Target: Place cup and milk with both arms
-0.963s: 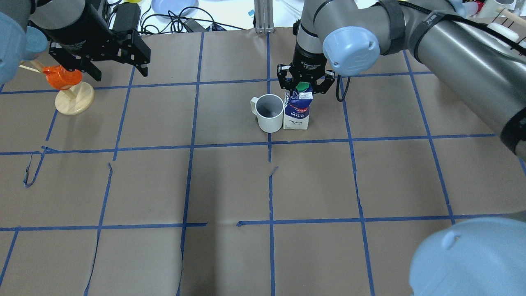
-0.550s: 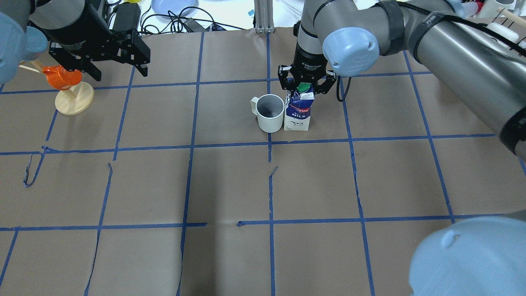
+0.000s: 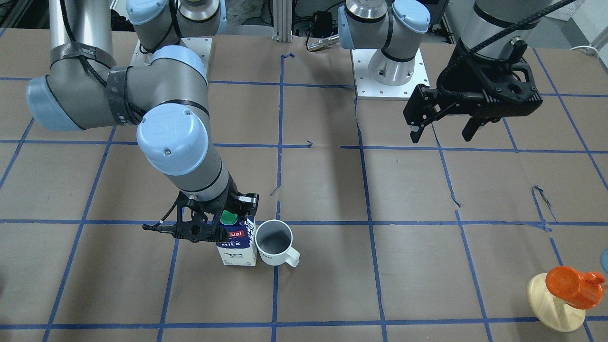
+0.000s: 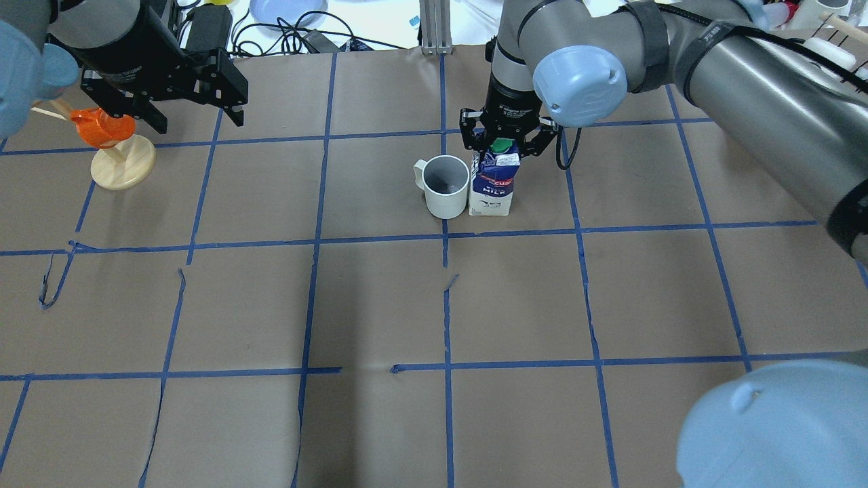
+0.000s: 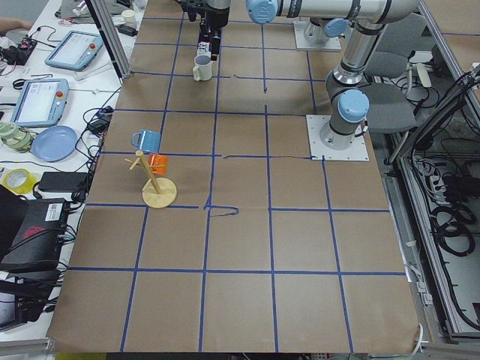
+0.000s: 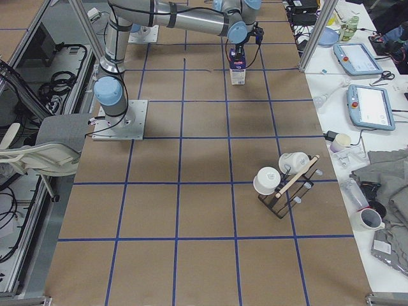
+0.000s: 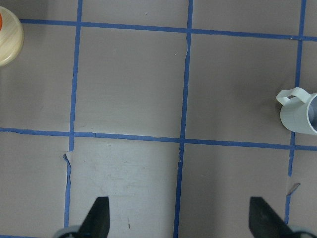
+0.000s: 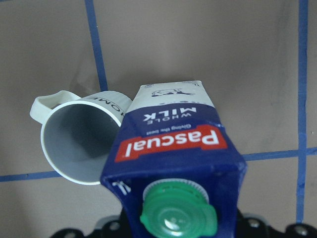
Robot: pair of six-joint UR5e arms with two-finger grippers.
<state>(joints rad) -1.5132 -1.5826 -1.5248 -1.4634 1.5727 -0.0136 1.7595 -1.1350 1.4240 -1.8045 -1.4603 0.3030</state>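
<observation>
brown paper table (image 4: pixel 380 305) with a blue tape grid. right arm (image 4: pixel 746 88) reaches across to the middle of the far half. left arm (image 4: pixel 102 34) is held high over the left middle of the table, well apart from the task items

right gripper (image 4: pixel 504 146) points straight down and is opening around the gable top of the milk (image 4: pixel 491 193), jaws straddling it from both sides. in the right wrist view the carton hides the pads, so the contact itself isn't visible. left gripper (image 4: pixel 196 120) is released, fingers (image 7: pixel 99 218) spread wide with only bare table between them. it hovers above the paper, high up and well away from the wooden mug stand (image 4: pixel 123 166)

the milk stands upright on the table, just to the robot's right of the centre tape line, red pascual label and milk lettering facing the robot. the cup (image 4: pixel 445 196) stands upright on the table on the milk's left side, right against the carton. can't tell if there's any gap. it sits about on the centre tape line, shorter than the carton, grey inside with nothing visible in it. its handle (image 4: pixel 418 169) points away from the milk, to the robot's left and slightly away from the robot

an orange cup (image 4: pixel 102 127) hangs on the stand's peg, and the left side view shows a blue cup (image 5: pixel 146 139) on that stand too. green screw cap (image 8: pixel 178 213) sits on the carton's slope, right under the right wrist camera
</observation>
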